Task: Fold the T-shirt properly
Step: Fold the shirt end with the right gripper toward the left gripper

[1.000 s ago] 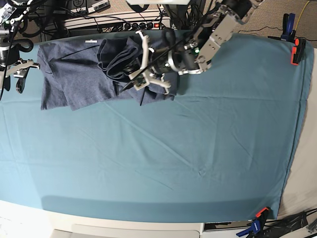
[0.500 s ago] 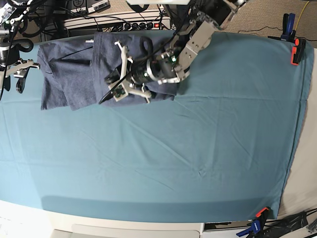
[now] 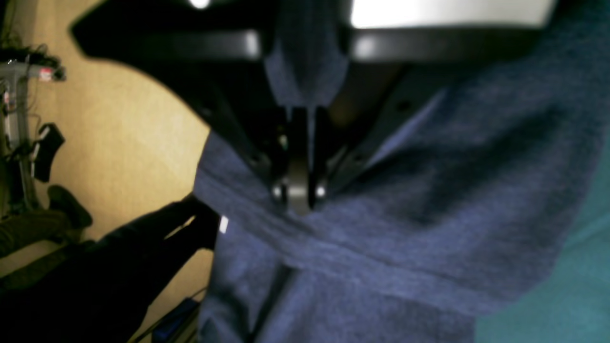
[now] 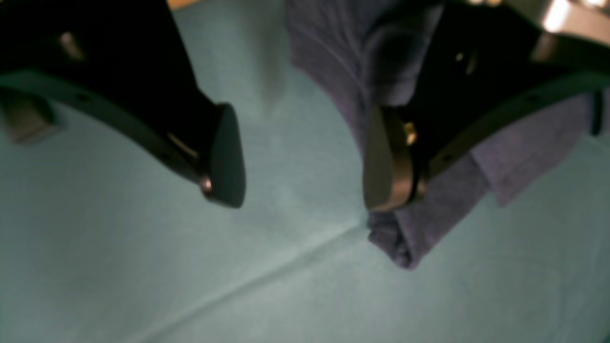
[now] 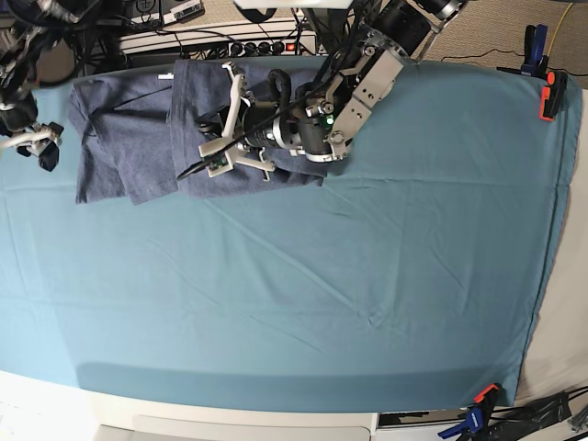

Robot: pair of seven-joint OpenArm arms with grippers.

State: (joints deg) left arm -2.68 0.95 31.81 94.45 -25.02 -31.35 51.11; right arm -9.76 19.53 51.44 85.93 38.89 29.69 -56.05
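Blue-grey T-shirt (image 5: pixel 129 138) bunched at far-left end of the teal table cloth (image 5: pixel 367 276), one layer folded across the middle, lower hem ragged along the near side. Small white tag (image 5: pixel 166 76) visible at the far edge.

Left gripper (image 5: pixel 209 156) low over the shirt's folded panel, arm reaching in from the far side. Wrist view: jaws pinched together on a fold of T-shirt fabric (image 3: pixel 305 76), cloth bunched between the fingers and draping away below. Seam ridge runs across just under the fingertips.

Right gripper (image 5: pixel 37 142) at the far-left table edge, just beside the shirt's left side. Wrist view: jaws spread wide, nothing between them, bare cloth in the gap. One fingertip (image 4: pixel 386 162) right at the edge of a rolled shirt corner (image 4: pixel 405 238); contact unclear due to blur. Other fingertip (image 4: pixel 224 157) over bare table cloth, well apart from the shirt.

Orange clamp (image 5: pixel 549 96) on far-right table corner, another clamp (image 5: pixel 478 413) at near-right edge. Power strip and cables (image 5: pixel 230 41) behind the table.
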